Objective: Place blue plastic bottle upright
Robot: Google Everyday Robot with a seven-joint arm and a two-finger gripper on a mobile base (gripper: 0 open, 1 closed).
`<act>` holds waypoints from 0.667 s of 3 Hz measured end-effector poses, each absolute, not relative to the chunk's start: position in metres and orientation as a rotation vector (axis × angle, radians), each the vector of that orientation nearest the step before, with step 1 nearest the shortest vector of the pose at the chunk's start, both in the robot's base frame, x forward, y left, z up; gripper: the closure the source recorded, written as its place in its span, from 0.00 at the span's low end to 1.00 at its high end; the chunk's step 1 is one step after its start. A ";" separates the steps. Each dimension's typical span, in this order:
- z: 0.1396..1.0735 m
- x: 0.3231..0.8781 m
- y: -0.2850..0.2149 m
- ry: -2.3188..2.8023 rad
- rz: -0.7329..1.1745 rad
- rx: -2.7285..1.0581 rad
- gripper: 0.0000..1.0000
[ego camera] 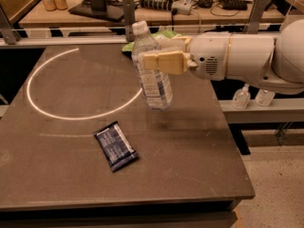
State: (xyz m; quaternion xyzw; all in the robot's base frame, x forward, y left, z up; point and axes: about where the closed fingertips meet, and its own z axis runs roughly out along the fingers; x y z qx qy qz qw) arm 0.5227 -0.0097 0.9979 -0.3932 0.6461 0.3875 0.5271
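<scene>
The blue plastic bottle point(152, 75) is clear and ribbed, with a white cap and a blue-and-white label. It is held nearly upright, tilted slightly, over the middle of the dark table point(199, 165), its base clear of the surface. My gripper point(159, 61) reaches in from the right and is shut on the bottle's upper body, one tan finger point(164, 62) across its front. The white arm point(247, 61) stretches to the right edge.
A flat dark blue snack packet point(116, 146) lies on the table in front of the bottle. A green bag point(164, 34) lies at the table's back edge. Two small pump-top bottles point(242, 98) stand on a shelf at right. A white arc point(71, 115) marks the tabletop.
</scene>
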 end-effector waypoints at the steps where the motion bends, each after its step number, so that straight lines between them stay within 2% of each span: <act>1: 0.994 0.515 -0.018 1.390 0.843 -1.095 1.00; 2: 0.986 0.514 -0.027 1.248 0.768 -1.173 1.00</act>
